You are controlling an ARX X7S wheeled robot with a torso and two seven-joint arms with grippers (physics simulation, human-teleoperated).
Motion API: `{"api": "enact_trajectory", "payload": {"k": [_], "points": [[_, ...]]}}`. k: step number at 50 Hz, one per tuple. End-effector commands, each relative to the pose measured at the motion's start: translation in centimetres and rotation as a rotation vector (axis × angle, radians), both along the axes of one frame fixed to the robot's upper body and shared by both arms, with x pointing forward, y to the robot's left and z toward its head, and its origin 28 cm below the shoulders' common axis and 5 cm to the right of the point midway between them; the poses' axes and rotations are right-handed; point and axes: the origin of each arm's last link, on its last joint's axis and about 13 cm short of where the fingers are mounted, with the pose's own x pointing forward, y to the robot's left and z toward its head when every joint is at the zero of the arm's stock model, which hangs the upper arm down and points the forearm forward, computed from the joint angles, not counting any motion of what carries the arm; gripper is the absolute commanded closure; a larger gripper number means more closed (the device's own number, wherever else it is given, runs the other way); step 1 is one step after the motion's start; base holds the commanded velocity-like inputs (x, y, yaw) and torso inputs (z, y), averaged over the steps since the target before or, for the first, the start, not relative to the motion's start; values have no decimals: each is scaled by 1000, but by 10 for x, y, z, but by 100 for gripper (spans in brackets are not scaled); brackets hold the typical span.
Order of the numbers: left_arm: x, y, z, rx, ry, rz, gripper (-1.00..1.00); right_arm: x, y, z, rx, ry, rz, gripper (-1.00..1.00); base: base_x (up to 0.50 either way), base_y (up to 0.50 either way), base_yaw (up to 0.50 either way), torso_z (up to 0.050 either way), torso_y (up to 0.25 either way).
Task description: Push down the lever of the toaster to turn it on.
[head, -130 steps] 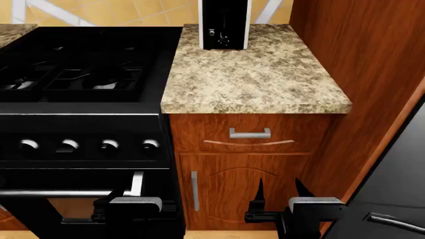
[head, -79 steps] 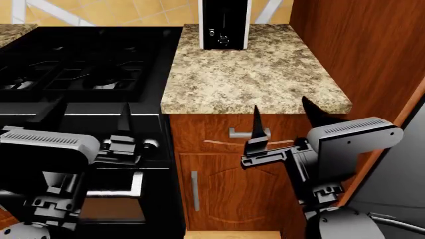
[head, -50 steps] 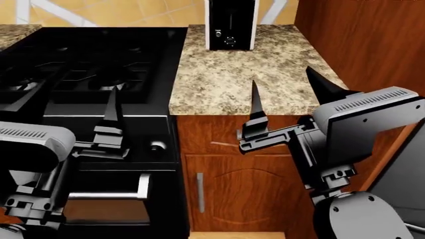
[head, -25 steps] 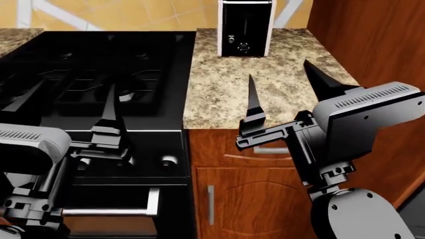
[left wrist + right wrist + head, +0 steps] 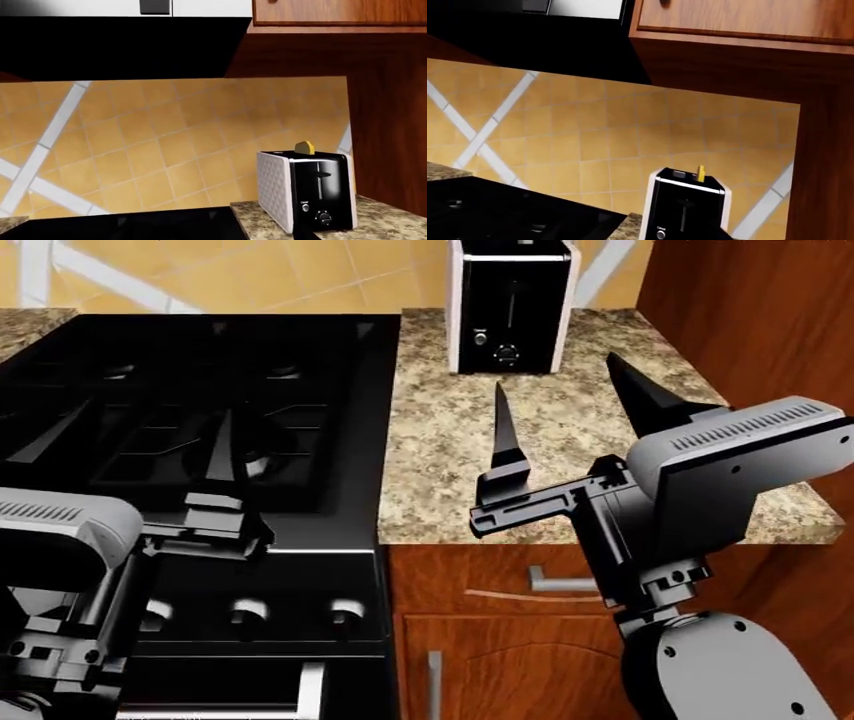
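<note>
The toaster (image 5: pixel 514 310) stands upright at the back of the granite counter (image 5: pixel 454 470), its black end face toward me and white panels at the sides. It also shows in the left wrist view (image 5: pixel 303 195) and the right wrist view (image 5: pixel 687 207). The lever (image 5: pixel 323 174) is a small dark tab high in the end face's slot, above the round dial (image 5: pixel 323 217). A yellow piece (image 5: pixel 305 147) sticks out of the top. My right gripper (image 5: pixel 567 410) is open over the counter, well short of the toaster. My left gripper (image 5: pixel 134 450) is open over the stove.
A black gas stove (image 5: pixel 187 410) fills the left, with knobs (image 5: pixel 247 612) on its front. A wooden cabinet wall (image 5: pixel 747 320) rises right of the counter. A drawer handle (image 5: pixel 561 583) sits below the counter edge. A tiled backsplash (image 5: pixel 167 150) runs behind.
Both arms rose from below the counter to counter height. The head view moved up and forward, so the toaster now sits lower in it. Both grippers stayed open.
</note>
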Motion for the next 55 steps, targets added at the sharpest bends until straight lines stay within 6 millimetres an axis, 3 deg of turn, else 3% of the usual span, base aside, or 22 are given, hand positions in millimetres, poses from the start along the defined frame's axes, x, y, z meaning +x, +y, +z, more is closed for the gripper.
{"api": "enact_trajectory", "payload": {"k": [1, 55], "points": [[0, 1, 0, 0, -1, 4, -100, 0, 0, 0, 0, -3, 0, -100, 223, 55, 0, 0, 0], [1, 1, -3, -2, -1, -4, -100, 3, 2, -3, 0, 0, 1, -100, 228, 13, 0, 0, 0]]}}
